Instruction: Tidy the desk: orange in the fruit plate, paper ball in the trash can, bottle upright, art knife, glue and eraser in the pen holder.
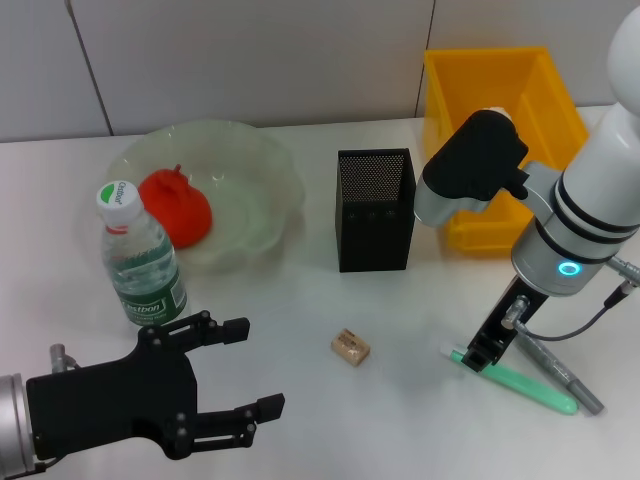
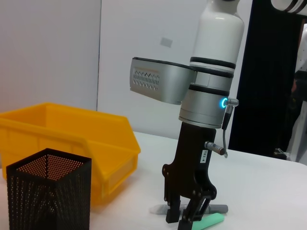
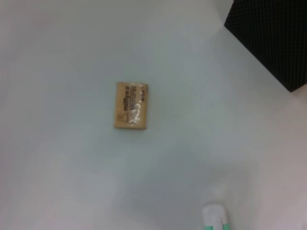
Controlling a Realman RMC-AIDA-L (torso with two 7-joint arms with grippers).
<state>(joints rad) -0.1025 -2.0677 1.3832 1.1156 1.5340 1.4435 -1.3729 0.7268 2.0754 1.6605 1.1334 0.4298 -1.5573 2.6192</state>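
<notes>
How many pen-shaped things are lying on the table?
2. A green one lies under the right gripper, in front of the yellow bin. A grey one lies right beside it, toward the table's right edge. Anything inside the black mesh cup stays hidden.

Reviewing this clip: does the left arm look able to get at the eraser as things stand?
Probably yes: the eraser lies alone on bare table between the arms, and the left gripper, jaws open, faces it with nothing between.

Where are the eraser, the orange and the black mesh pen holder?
eraser (image 1: 351, 347), head view, its top face.
orange (image 1: 176, 208), head view, middle of its skin.
pen holder (image 1: 375, 225), head view, its front mesh wall.
</notes>
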